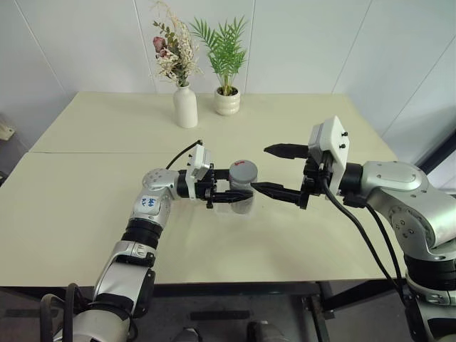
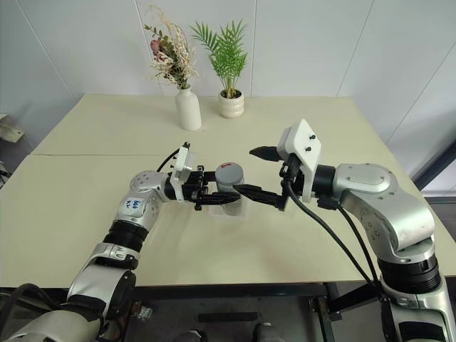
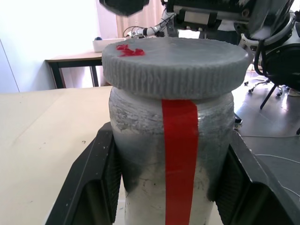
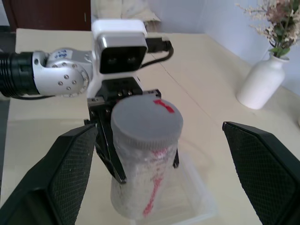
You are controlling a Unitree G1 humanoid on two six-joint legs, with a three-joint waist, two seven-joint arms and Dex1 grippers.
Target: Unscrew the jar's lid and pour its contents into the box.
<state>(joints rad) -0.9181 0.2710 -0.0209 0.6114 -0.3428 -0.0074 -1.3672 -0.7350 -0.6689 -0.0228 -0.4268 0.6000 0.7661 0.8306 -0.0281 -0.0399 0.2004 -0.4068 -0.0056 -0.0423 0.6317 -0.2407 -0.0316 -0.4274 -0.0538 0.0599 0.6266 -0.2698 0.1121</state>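
head cam first: the left gripper [image 1: 226,194] points sideways over the middle of the pale bench [image 1: 85,214] and is clamped on the sides of the jar [image 1: 243,191], holding it upright with the grey lid [image 1: 244,169] on top. the jar sits over the clear box [image 2: 229,211], which lies on the bench right under it; can't tell if the jar's bottom touches it. the right gripper [image 1: 278,171] is just beside the jar on the other side, fingers spread wide, one up near lid height and one lower, nothing between them. a white vase [image 1: 185,107] with dried flowers and a small plant pot [image 1: 227,102] stand well back by the wall.

left wrist cam: both black fingers [image 3: 89,187] pressed against the jar body, red stripe [image 3: 180,159] running down the front, lid looking level on the neck.

right wrist cam: the two wide-apart fingers [image 4: 61,173] frame the jar from a little way off, not touching it, box edge under it.
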